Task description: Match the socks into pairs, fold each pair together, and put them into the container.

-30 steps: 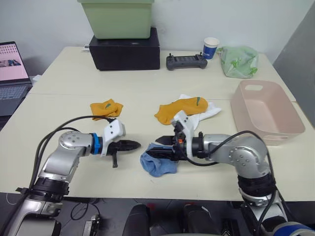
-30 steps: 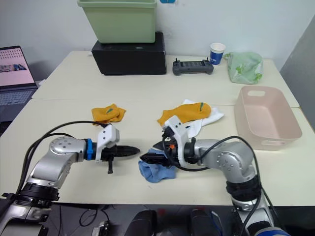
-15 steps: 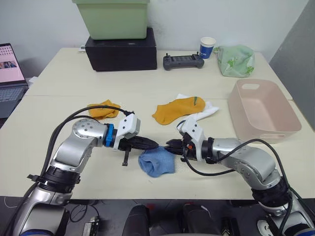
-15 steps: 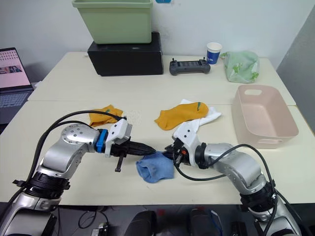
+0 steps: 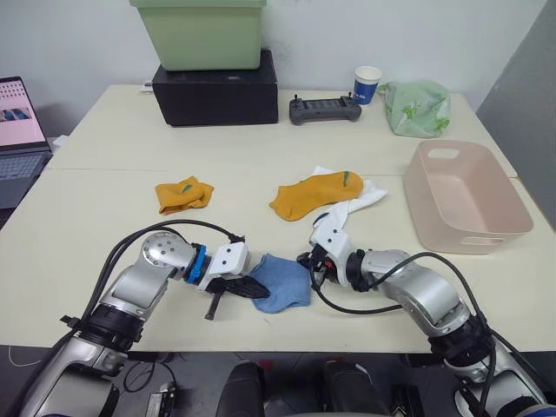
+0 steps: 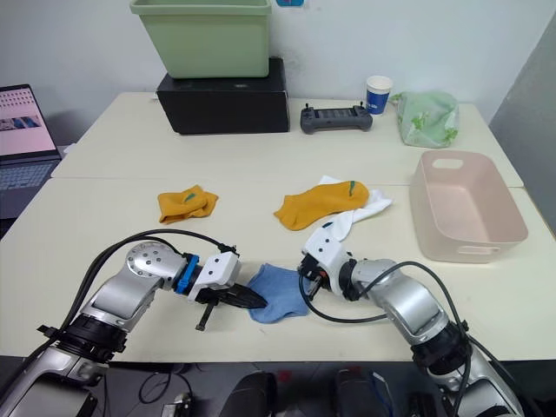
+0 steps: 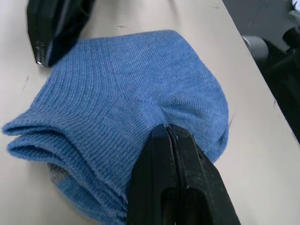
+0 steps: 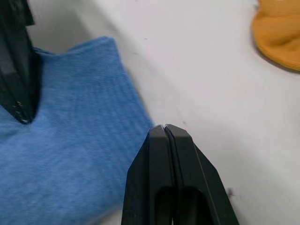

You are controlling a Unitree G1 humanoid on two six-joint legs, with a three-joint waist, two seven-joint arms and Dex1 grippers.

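The left gripper (image 7: 165, 133) had its jaws pressed together, tips lying on the folded blue socks (image 5: 280, 280) at the table's (image 5: 104, 200) near edge. The right gripper (image 8: 164, 129) was likewise closed, holding nothing, its tips at the bundle's upper-right corner. At 12 o'clock from the bundle lay a mustard sock (image 5: 314, 193) over a white sock (image 5: 356, 202); another mustard sock (image 5: 182, 193) lay at 10 o'clock. The pink container (image 5: 463, 195) sat well apart at 2 o'clock.
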